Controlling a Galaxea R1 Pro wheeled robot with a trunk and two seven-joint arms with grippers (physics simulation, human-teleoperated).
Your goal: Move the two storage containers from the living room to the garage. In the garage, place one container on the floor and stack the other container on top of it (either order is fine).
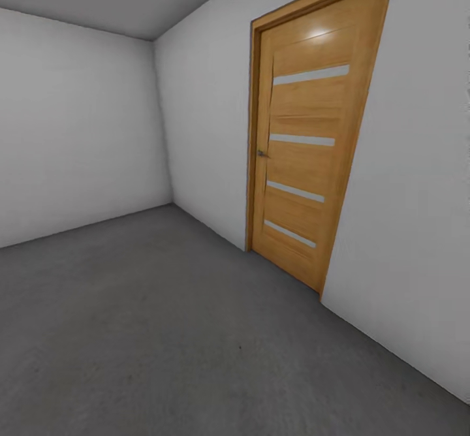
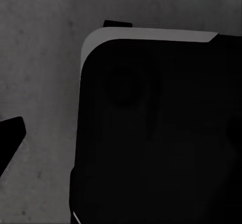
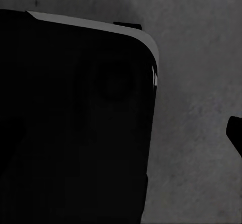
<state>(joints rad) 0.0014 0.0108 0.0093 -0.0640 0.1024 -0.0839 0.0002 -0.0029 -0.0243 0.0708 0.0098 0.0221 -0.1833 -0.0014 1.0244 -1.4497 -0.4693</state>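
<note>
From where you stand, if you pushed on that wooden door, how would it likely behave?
The door looks like a stiff slab that would not flex. It sits flush in its frame and has a small handle, so a plain push may not open it. It appears tall and solid, so probably heavy. If freed, it would likely swing rather than tip.

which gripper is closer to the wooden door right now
right, probably. the door stands ahead on the robot's right; both wrist views look down at the floor beside the robot's dark base, so each arm seems at its own side.
</note>
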